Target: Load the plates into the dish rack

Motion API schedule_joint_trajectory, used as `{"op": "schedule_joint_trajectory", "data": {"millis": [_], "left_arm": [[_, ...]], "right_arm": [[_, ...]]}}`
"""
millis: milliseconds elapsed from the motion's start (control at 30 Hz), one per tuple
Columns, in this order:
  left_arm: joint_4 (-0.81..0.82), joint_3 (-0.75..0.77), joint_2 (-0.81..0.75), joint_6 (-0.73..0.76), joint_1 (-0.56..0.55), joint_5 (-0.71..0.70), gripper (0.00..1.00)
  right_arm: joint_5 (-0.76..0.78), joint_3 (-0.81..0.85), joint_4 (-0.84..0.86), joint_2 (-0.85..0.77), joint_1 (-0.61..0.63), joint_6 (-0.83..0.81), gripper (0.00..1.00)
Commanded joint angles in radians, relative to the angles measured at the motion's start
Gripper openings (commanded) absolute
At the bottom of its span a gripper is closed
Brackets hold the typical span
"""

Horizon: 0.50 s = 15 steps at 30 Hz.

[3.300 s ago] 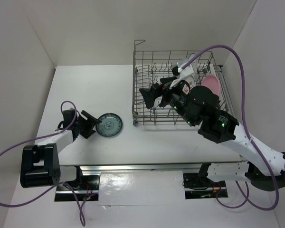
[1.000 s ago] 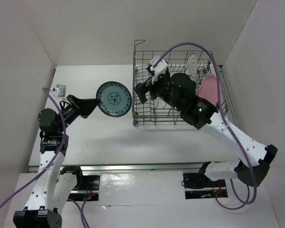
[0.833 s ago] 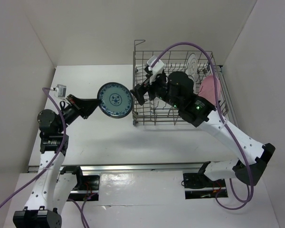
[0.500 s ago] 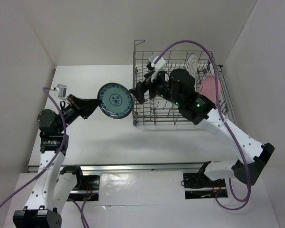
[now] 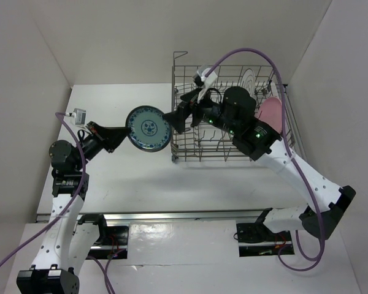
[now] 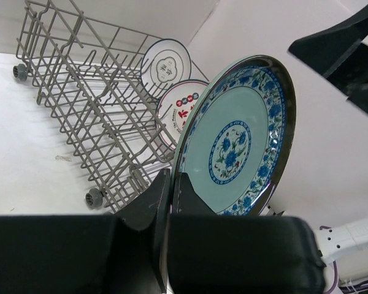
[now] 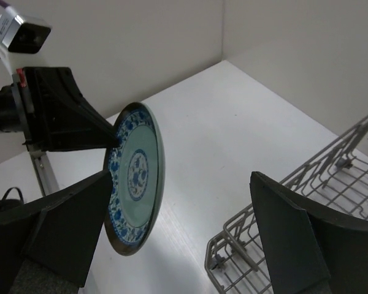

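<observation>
From above, the left gripper (image 5: 126,133) was clamped on the left edge of the teal plate (image 5: 148,128), holding it up on edge above the table (image 5: 110,177), just left of the dish rack (image 5: 175,92). The right gripper (image 5: 175,117) reached out over the rack's left side with its jaws spread wide and nothing in them. It ended close to the plate's right edge, and contact could not be told. A pink plate (image 5: 273,111) stood at the rack's right side, and a white plate with a dark rim (image 5: 248,79) stood near its far end.

In the left wrist view, the left gripper (image 6: 170,184) pinched the bottom rim of the teal plate (image 6: 239,144), whose blue flower pattern faced the camera. Behind it, the white plate with a dark rim (image 6: 166,61) and a red-patterned plate (image 6: 183,113) stood upright among the wires of the dish rack (image 6: 80,104).

In the right wrist view, the right gripper (image 7: 181,202) gaped, its two dark fingers (image 7: 67,229) well apart. The teal plate (image 7: 135,177) stood ahead, near the left-hand finger, gripped on its far side by the left gripper (image 7: 67,116). A corner of the dish rack (image 7: 276,220) showed at lower right.
</observation>
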Motion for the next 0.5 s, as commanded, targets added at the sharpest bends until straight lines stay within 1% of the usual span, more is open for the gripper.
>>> {"op": "schedule_joint_trajectory", "data": {"millis": [0, 233, 300, 333, 367, 433, 467], "left_arm": [[0.057, 0.012, -0.007, -0.004, -0.003, -0.006, 0.00], [0.067, 0.012, -0.007, -0.004, -0.003, 0.003, 0.00], [0.067, 0.012, -0.007, -0.004, -0.003, 0.003, 0.00], [0.076, 0.012, -0.007, -0.013, -0.003, 0.003, 0.00], [0.076, 0.012, -0.007, -0.013, -0.003, 0.003, 0.00], [0.076, 0.003, -0.007, -0.013, -0.003, 0.003, 0.00], [0.076, 0.003, -0.007, -0.013, -0.003, 0.003, 0.00]], "right_arm": [[-0.084, 0.016, -0.014, 0.043, 0.017, 0.023, 1.00], [-0.064, -0.023, 0.016, 0.074, 0.059, 0.041, 1.00], [-0.064, -0.023, 0.016, 0.093, 0.059, 0.041, 0.95], [-0.075, -0.023, 0.016, 0.094, 0.059, 0.052, 0.88], [-0.075, -0.023, 0.016, 0.103, 0.059, 0.052, 0.76], [-0.095, -0.023, 0.029, 0.112, 0.068, 0.061, 0.59], [-0.095, -0.023, 0.029, 0.112, 0.068, 0.061, 0.47]]}}
